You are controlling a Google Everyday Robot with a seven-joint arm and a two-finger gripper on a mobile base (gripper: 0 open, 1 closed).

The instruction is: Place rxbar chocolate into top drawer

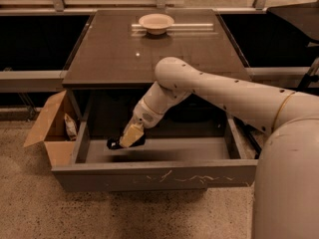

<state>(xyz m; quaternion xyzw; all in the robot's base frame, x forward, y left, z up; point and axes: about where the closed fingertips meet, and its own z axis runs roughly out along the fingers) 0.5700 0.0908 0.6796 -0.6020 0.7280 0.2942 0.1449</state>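
Observation: the top drawer (149,176) stands pulled open beneath the bench (124,59), its scratched front panel facing the camera and its grey floor exposed. The arm reaches down from the right, and the pincer (125,140) sits inside the drawer opening, over the left part of the floor and near the left wall. The pincer is opening to release the rxbar chocolate (114,144), whose dark end projects to the left of the pale fingers (131,132). Whether the bar touches the drawer floor or hangs just above it cannot be determined from this view. Assessment: the carrying step is effectively complete and the placing step is in hand; the bar is within the drawer's bounds and is being let go. Requirement for the next move: completion of the parting of the fingers already under way so the bar lies flat on the floor, then a withdrawal upward that clears the front panel and the bench edge. Noted nearby and not involved: a bowl (156,23) on the bench, and a cardboard box (47,123) to the left holding a snack bag (70,126).
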